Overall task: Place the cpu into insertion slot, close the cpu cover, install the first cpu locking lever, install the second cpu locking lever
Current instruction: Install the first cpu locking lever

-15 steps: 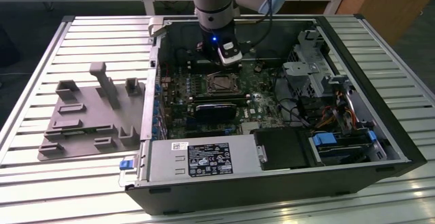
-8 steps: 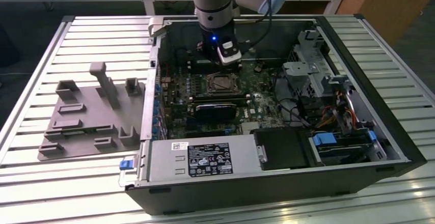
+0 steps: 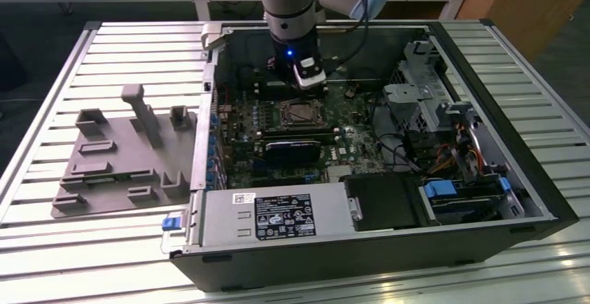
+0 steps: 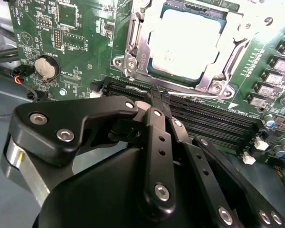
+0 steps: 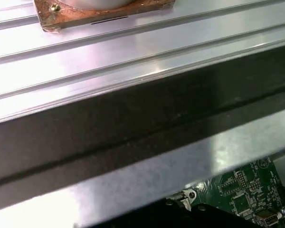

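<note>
Cpu (image 4: 187,45) lies seated under its cover (image 4: 137,28); we judge it light, stiff, fragile, best gripped by its edges; claw (image 4: 154,97) tips together, whether on anything cannot be told.

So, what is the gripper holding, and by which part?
Cannot be told; the gripper is near the edge of the cpu cover, with the cpu seated beneath.

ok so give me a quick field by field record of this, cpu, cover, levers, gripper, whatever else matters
cpu: seated in the insertion slot, silver top showing
cpu cover: down over the chip's edges, chip visible through its window
locking levers: state unclear
gripper: inside the open computer case, close beside the slot, over the long black slots
grey fixture tray: on the slatted table, at the exterior view's left of the case
</note>
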{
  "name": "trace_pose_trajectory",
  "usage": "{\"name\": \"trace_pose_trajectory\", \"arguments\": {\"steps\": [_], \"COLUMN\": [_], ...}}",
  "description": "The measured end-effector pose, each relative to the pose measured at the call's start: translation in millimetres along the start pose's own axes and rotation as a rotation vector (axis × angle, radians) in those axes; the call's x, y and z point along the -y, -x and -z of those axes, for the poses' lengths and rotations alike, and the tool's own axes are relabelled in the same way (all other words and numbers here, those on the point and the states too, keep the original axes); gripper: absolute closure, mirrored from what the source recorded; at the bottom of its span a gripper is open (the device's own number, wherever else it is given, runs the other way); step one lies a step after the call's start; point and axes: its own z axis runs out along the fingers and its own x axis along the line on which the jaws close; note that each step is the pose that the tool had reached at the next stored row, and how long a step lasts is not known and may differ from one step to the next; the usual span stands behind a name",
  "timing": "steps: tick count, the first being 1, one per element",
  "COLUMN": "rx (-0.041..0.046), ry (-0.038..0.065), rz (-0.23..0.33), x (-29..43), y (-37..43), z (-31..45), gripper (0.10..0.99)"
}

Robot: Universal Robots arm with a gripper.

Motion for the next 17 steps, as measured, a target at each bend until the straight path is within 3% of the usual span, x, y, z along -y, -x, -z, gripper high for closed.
{"name": "trace_pose_trajectory", "arguments": {"steps": [17], "rx": [0.0114], "ry": [-0.015], "rz": [-0.041], "x": [0.5], "y": [-1.0], "z": [-6.0], "gripper": [0.98]}}
